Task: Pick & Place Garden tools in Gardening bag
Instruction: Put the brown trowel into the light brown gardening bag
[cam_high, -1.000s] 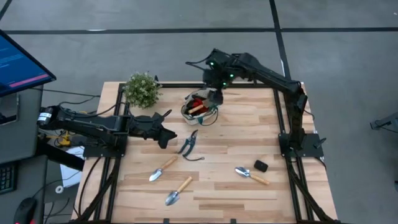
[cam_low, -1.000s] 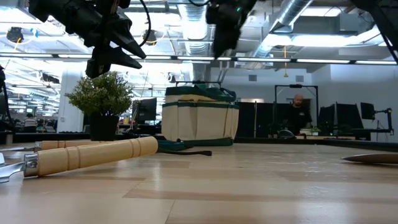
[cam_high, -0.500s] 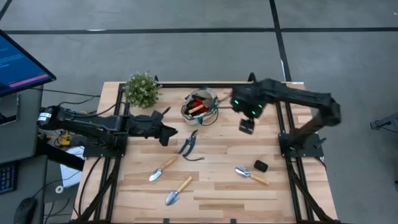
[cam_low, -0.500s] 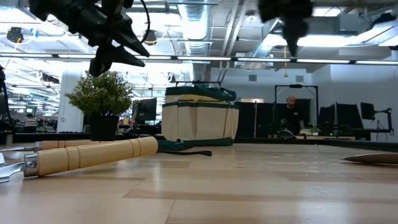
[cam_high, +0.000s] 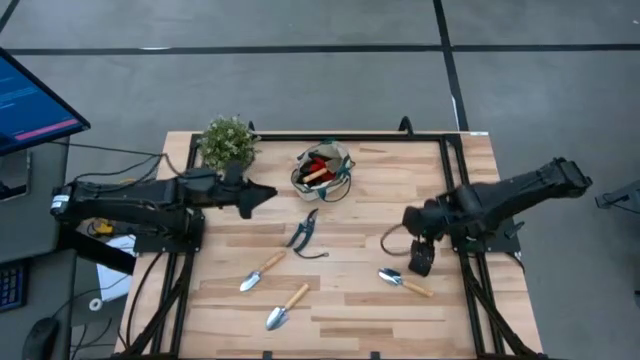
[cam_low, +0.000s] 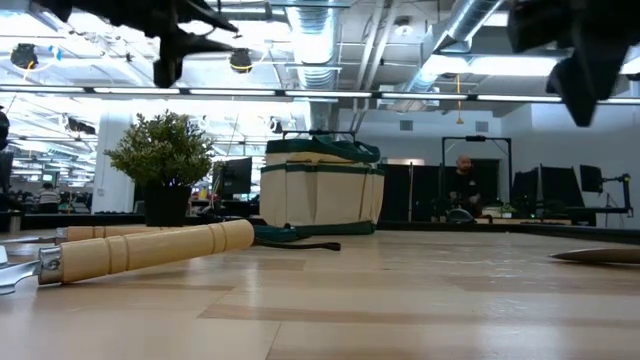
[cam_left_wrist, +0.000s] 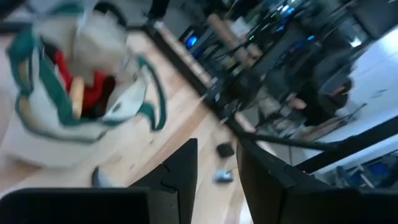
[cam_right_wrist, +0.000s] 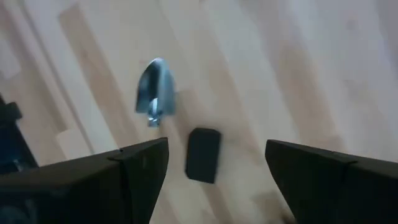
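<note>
The beige bag (cam_high: 320, 172) with green trim stands at the table's far middle. It holds the red gloves (cam_left_wrist: 93, 87) and a wooden-handled tool (cam_left_wrist: 76, 96). The dark-handled shears (cam_high: 305, 233) lie flat in front of the bag. Two trowels (cam_high: 262, 270) (cam_high: 286, 307) lie near the front left, and a third (cam_high: 405, 283) lies at the front right. My left gripper (cam_high: 268, 193) hovers left of the bag, fingers narrowly apart and empty. My right gripper (cam_high: 420, 258) is open and empty above the small black lump (cam_right_wrist: 203, 155), beside the third trowel's head (cam_right_wrist: 155, 90).
A bushy green plant (cam_high: 228, 142) stands at the far left corner, close to my left arm. A black frame runs along the table's edges (cam_high: 455, 180). Bare wood lies between the shears and the right-hand trowel.
My right gripper has swung away from above the bag, toward the table's right and near edges, and has come down over the black lump. My left gripper has drawn back toward the far left, and its fingers have come closer together. The tools have not moved.
</note>
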